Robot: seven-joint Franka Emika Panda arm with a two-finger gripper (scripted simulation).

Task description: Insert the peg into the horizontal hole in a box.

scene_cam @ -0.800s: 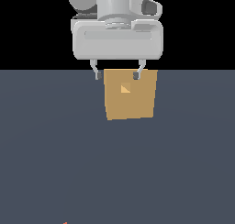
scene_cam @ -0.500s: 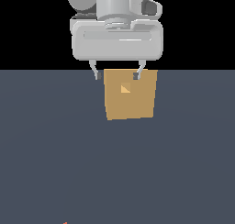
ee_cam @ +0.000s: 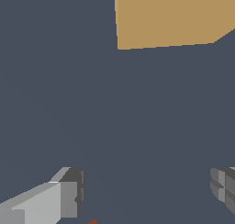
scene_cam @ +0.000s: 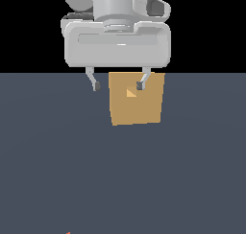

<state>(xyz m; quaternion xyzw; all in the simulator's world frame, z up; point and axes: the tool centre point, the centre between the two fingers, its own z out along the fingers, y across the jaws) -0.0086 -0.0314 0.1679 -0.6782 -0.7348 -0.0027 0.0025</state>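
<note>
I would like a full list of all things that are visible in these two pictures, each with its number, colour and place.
plain tan cube-like box: one, orange-brown, standing on the floor behind the claw in the exterior view.
small square hole: one, lighter orange inside, in the box face turned to the exterior camera.
slim peg: one, only a red-orange tip shows, at the bottom edge of the exterior view, far from the box.
flat floor surface: one, dark blue-grey, under everything.
robot claw: one, pale grey body with two dark-tipped fingers, open and empty, above the floor in front of the box.
</note>
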